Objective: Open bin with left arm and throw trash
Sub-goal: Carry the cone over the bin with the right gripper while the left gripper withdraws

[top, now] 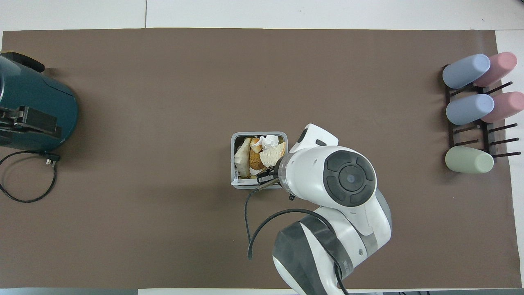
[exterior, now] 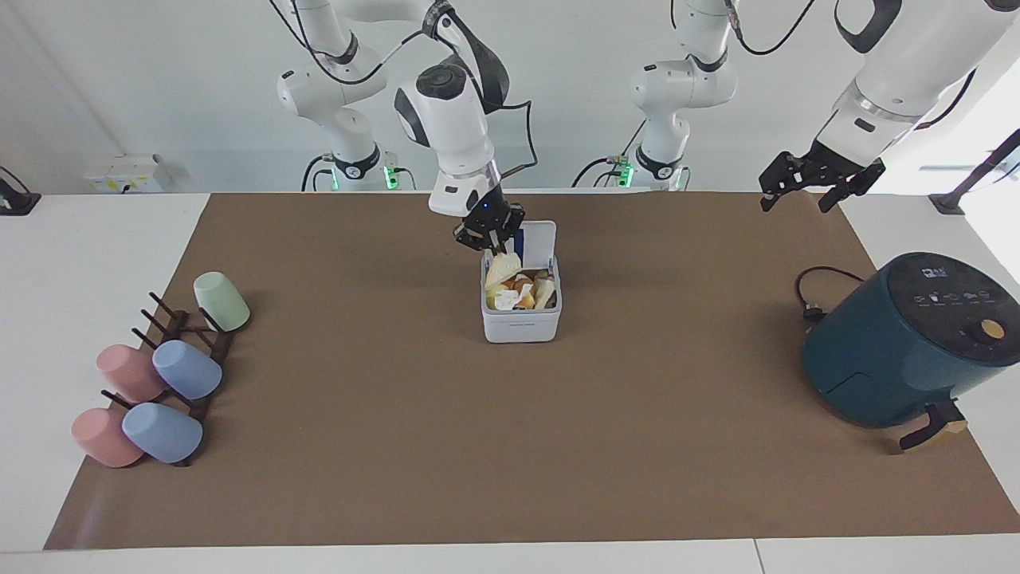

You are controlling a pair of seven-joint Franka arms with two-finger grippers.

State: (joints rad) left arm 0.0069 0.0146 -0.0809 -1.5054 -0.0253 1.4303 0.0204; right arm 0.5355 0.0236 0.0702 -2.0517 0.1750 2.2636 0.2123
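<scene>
The white bin [exterior: 522,326] [top: 233,166] stands mid-table with its lid [exterior: 532,242] tipped up toward the robots. Inside lies trash: a white tissue wad [exterior: 508,300] [top: 268,141] among bread and yellow scraps. My right gripper [exterior: 490,239] hangs just over the bin's open top, shut on a cream bread wedge [exterior: 502,270] [top: 273,155] that dips to the rim. In the overhead view the right arm covers that gripper. My left gripper [exterior: 797,199] is open with nothing in it, raised high over the left arm's end of the table.
A dark-teal air fryer [exterior: 900,343] [top: 45,94] with its black cable [exterior: 813,291] sits at the left arm's end. A rack of pastel cups [exterior: 159,375] [top: 470,106] lies at the right arm's end. A brown mat [exterior: 510,446] covers the table.
</scene>
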